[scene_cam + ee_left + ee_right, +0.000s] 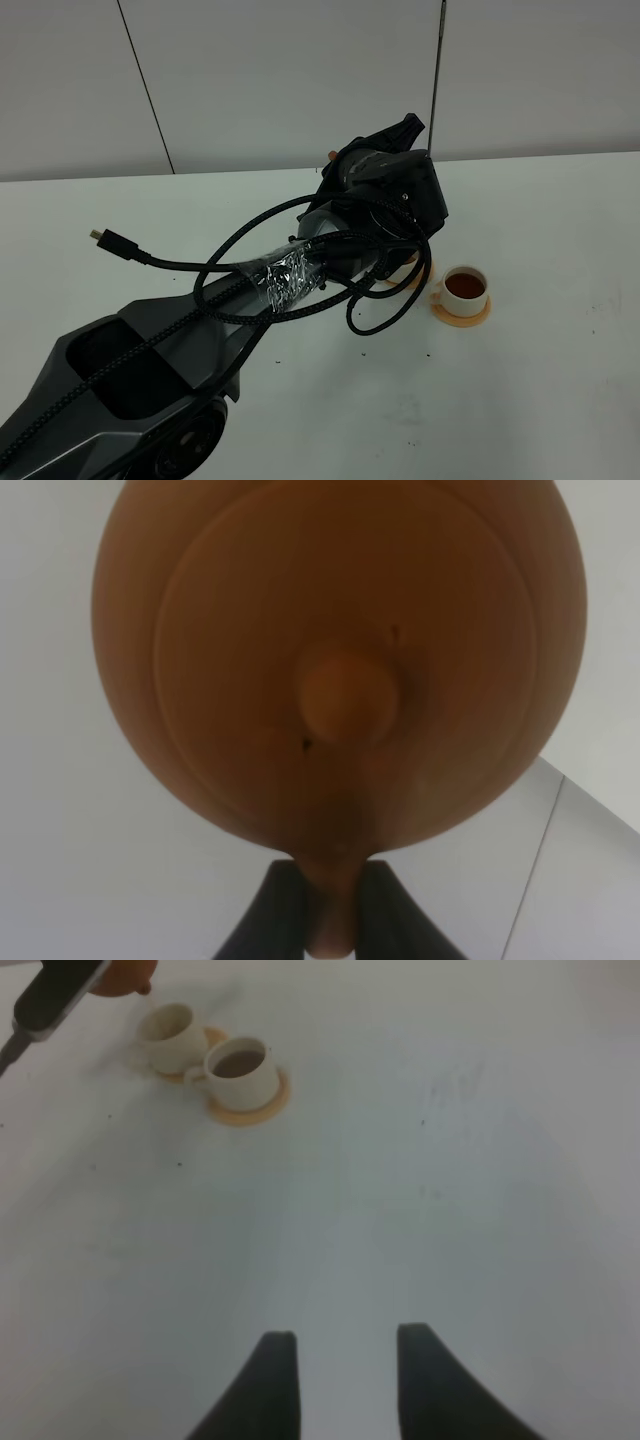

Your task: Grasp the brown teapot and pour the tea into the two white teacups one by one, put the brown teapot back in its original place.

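My left tool (335, 925) is clamped on the brown teapot (340, 660) handle, holding it near the seemingly unfilled teacup (168, 1035) for pouring. My right tool (345, 1380) is open and empty.

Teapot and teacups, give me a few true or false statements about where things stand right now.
1. The left gripper is shut on the brown teapot by its handle. True.
2. The right gripper grips a teacup. False: it is open above the table, apart from both cups.
3. Both teacups hold tea. False: the nearer teacup holds tea; the second teacup looks empty.
4. Each teacup stands on an orange saucer. True.
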Controlling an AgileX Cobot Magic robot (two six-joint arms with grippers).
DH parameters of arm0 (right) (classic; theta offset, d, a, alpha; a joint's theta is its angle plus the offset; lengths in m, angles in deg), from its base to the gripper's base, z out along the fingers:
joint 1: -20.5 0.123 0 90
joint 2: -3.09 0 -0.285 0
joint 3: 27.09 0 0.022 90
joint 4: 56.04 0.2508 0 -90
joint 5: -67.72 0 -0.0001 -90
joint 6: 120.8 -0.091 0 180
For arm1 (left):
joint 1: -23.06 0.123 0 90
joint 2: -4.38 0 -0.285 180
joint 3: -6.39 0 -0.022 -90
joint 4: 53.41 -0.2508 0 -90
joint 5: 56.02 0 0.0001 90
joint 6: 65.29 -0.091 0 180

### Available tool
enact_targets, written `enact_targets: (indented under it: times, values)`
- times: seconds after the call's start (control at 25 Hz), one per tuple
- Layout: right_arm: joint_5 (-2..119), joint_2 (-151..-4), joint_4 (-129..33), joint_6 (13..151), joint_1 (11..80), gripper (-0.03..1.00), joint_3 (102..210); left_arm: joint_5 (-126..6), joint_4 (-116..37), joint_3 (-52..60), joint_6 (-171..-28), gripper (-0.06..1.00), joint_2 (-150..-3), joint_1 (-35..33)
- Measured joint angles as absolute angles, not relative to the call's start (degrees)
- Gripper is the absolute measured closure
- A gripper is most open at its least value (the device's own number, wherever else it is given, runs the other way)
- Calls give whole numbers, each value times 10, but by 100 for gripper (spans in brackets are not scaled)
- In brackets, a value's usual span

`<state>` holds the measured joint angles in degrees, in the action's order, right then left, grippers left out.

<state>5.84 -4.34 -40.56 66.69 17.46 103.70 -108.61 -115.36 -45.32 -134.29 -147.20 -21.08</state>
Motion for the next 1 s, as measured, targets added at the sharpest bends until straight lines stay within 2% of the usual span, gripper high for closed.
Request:
enact_targets:
  times: [1.0]
  values:
    - [58, -43, -405, 667, 175, 73, 1037, -1083, -1189, -453, -1356, 78, -1480, -218]
